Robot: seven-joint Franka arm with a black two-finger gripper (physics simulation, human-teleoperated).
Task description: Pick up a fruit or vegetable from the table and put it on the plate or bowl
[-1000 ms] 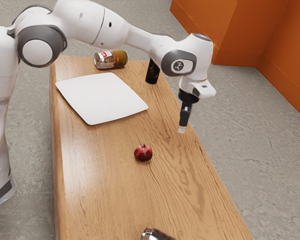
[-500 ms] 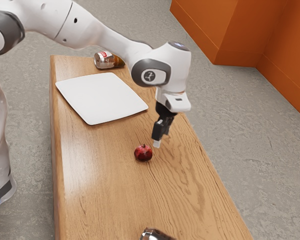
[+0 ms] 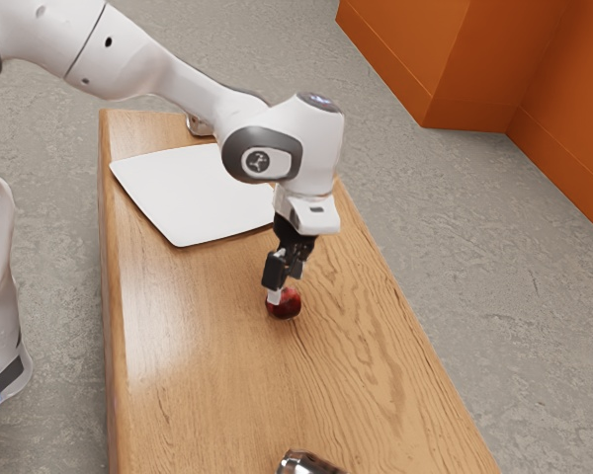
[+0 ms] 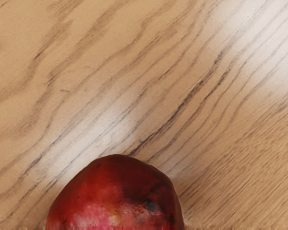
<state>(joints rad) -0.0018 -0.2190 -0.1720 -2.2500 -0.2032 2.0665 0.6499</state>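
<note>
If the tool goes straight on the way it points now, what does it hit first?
The red pomegranate, which sits right under the tool on the wooden table; they look nearly touching, though depth is hard to judge.

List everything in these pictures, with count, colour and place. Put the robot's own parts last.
table: one, light brown wood, on the floor.
plate: one, white, square, flat on the table's far half.
pomegranate: one, dark red, on the table nearer than the plate, right under the gripper.
metal object: one, silver, at the table's near end, cut by the picture's edge.
part-hidden object: one, pale, at the table's far end behind the arm, too hidden to name.
wall: orange, the exterior view's upper right.
floor: grey, all around.
arm: one, white and grey, over the plate.
gripper: one, black, at the pomegranate.
</note>
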